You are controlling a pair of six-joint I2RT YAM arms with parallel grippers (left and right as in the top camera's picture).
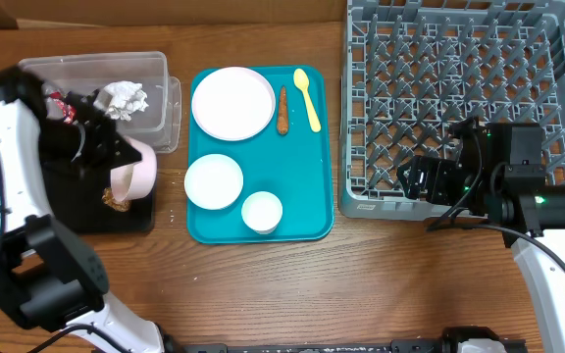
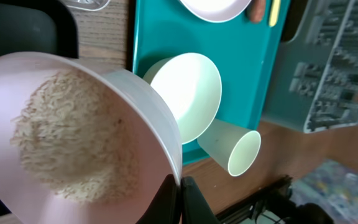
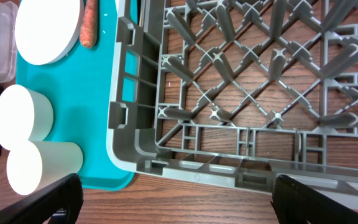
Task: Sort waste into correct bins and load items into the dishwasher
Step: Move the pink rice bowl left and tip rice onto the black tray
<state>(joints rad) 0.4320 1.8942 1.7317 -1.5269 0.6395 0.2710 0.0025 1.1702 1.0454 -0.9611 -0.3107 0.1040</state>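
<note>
At the desk's (image 1: 361,284) far left corner sits the clear tub (image 1: 150,74), with the red shiny wrapper (image 1: 62,106) against its left side and the crumpled white napkin (image 1: 126,98) near its middle. Just in front of it, along the left edge, lies the black tray (image 1: 77,206), and the small brown food lump (image 1: 118,201) rests on its right half. Above that tray the left pincer (image 2: 180,193) is clamped narrow on the rim of a pale pink-white bowl (image 1: 140,167), which is tipped steeply on its side with its mouth turned toward the tray. Loose rice grains (image 2: 61,137) cling in a patch to the bowl's inner wall. In the middle of the desk is the teal serving tray (image 1: 302,186). The large round plate (image 1: 232,103) is at its far left corner, the thin carrot piece (image 1: 282,111) lies just beside the plate's right edge, and the yellow spoon (image 1: 308,96) lies along the far right side. The second white bowl (image 1: 213,181) sits by the tray's left edge, and the small white cup (image 1: 261,213) stands near its front edge, close to the bowl. Filling the desk's far right corner is the grey dish rack (image 1: 459,59), with nothing in its grid. The right pincer (image 3: 178,199) hangs over the rack's front left corner, spread wide and holding nothing.
</note>
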